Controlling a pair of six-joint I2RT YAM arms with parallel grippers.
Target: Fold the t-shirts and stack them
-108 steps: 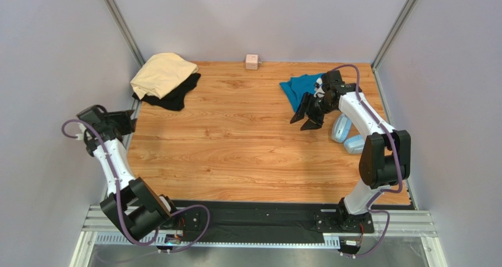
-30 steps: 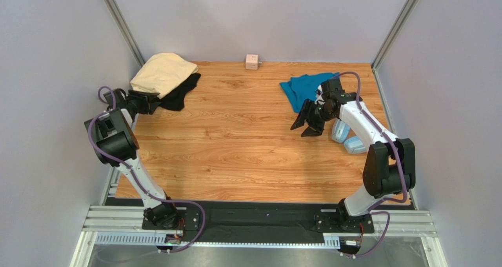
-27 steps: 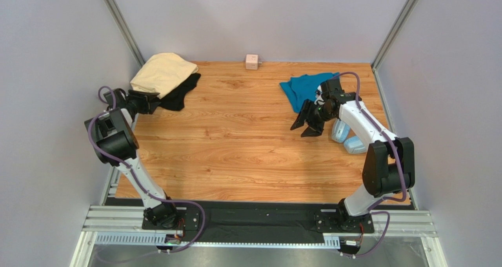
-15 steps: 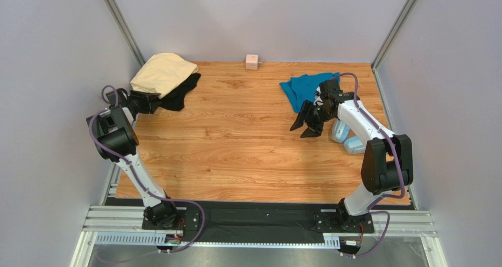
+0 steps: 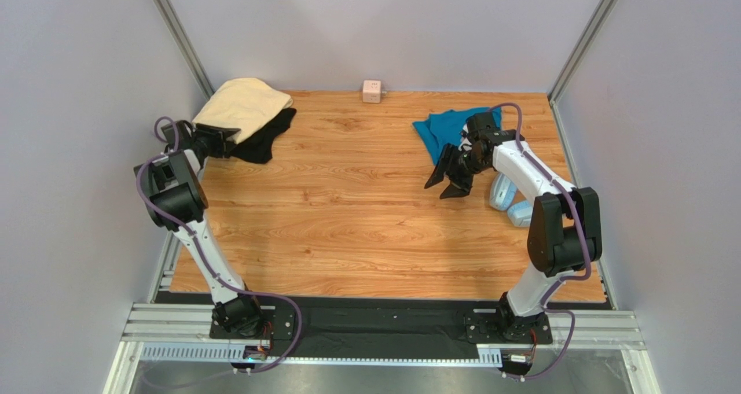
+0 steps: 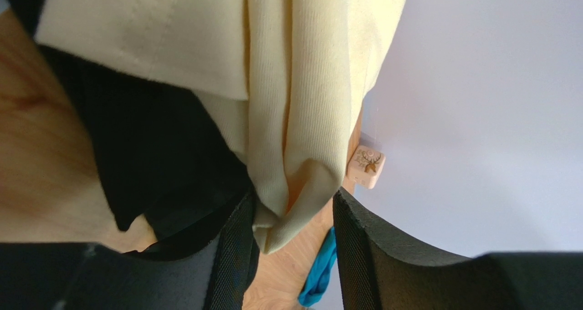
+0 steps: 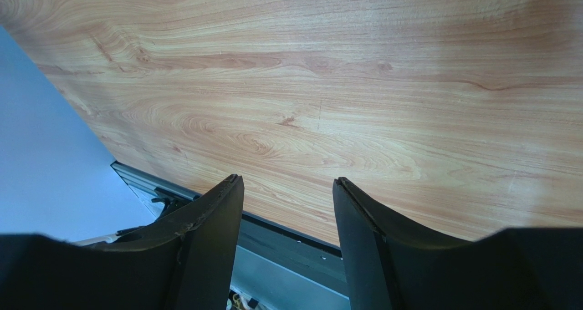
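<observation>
A large pale cream-yellow cloth t-shirt lies bunched in the table's far left corner, at about 10 o'clock in the overhead view. It rests partly on top of a crumpled black cloth t-shirt, which spreads out from under it toward 4 o'clock. A third shirt, teal blue cloth, lies in a heap at about 1 o'clock, well apart from the other two.

The left gripper has its two black fingers apart. They straddle a hanging fold at the cream shirt's edge. In the left wrist view the fold touches one finger, and a sliver of wood shows between it and the other. Black cloth lies just beside that same finger.

The right gripper hangs open and empty over bare wood, just off the teal shirt's 6 o'clock edge.

Judged from this, the step in hand is taking hold of the cream shirt to pull it out flat. To do it well, the fingers should close on cream cloth only. The black shirt sits so near that it could be pinched too and dragged along. A deeper bite on the fold would hold better than its thin tip.

A small pink cube sits at 12 o'clock. Light-blue headphones lie at 3 o'clock on the light wooden table.
</observation>
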